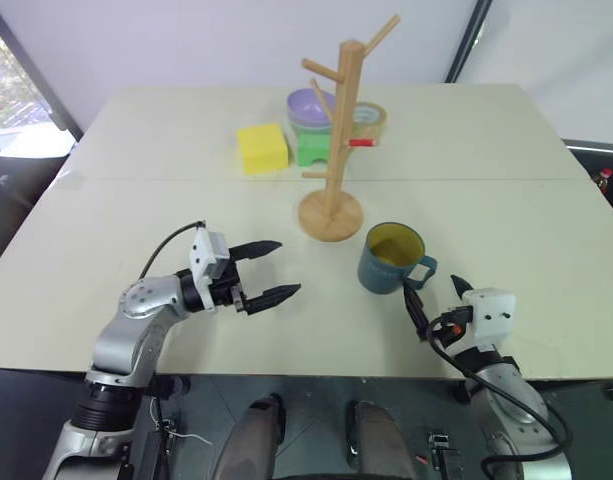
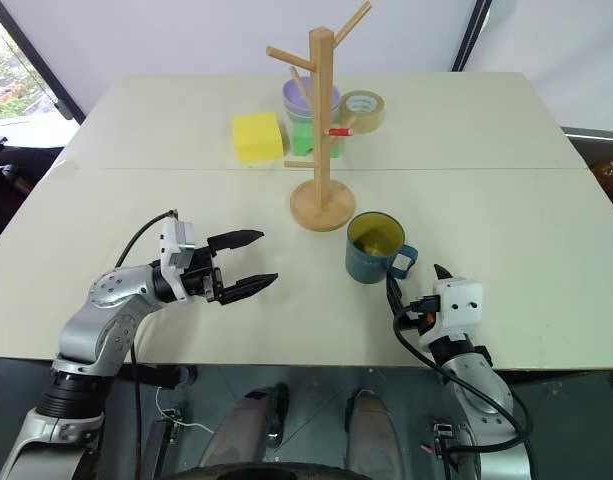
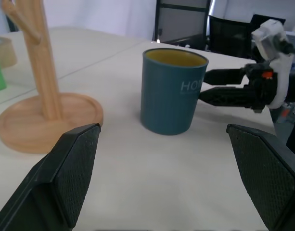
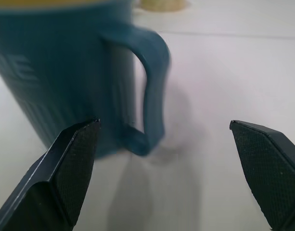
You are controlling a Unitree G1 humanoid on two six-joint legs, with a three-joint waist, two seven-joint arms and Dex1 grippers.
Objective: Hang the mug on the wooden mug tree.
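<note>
One mug (image 1: 391, 257), upright, just beyond right end effector (image 1: 438, 292)

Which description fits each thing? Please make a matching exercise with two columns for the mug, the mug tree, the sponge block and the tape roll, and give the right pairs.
Things:
1. dark teal-blue mug with a loop handle
2. tall light-wood mug tree
3. yellow sponge block
4. roll of tan tape

Descriptions:
A. every peg bare
B. left of the lilac bowl
C. upright before the open right claw
D. behind the post, on the right

Pairs: 1-C, 2-A, 3-B, 4-D
</note>
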